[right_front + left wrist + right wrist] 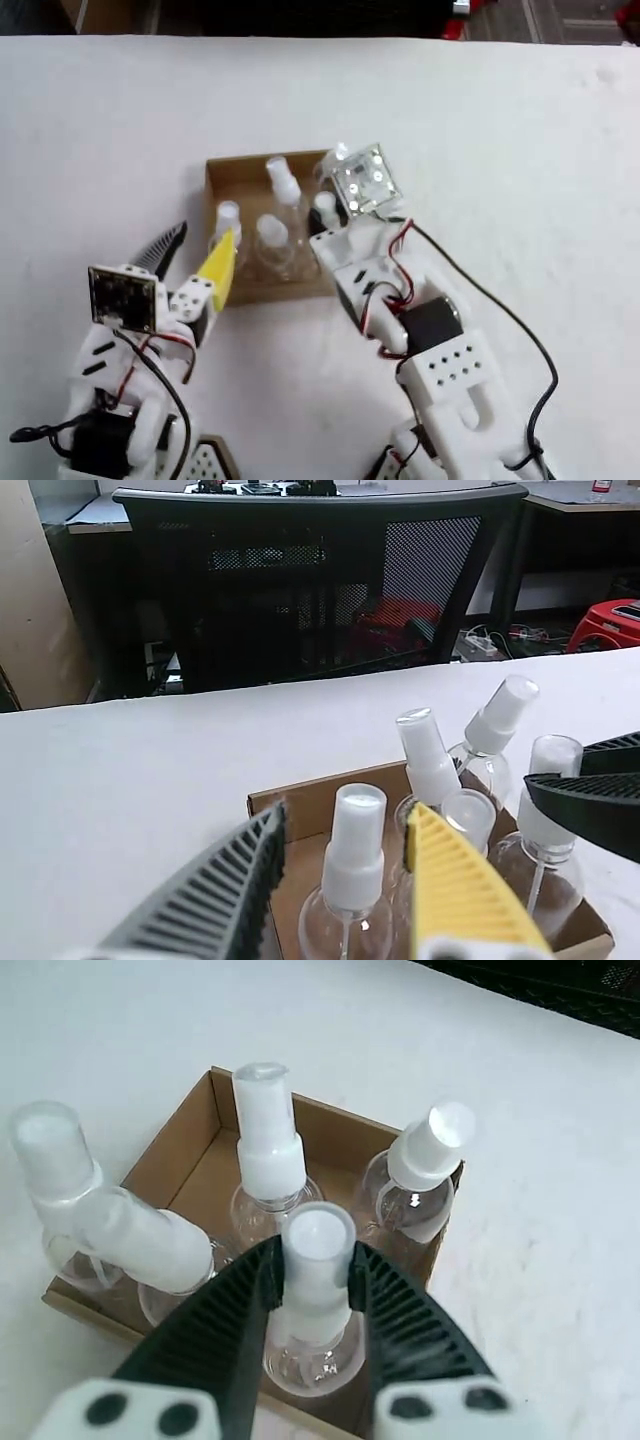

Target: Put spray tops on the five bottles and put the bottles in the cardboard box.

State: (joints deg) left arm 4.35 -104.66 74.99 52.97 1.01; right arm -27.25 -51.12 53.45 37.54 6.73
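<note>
Nearing the end: the cardboard box (pixel 216 178), at the centre of the high view, holds what looks like all five bottles, each wearing a white spray top. The right gripper (pixel 313 1256) is clamped on the spray top (pixel 318 1228) of the bottle at the lower middle of its wrist view, which stands inside the box. Another bottle (pixel 125 1232), at the left of that view, leans. The left gripper (pixel 345 820) hangs with jaws apart, gripping nothing, at the box's left side. As I judge it, only letting go of this last bottle is left.
</note>
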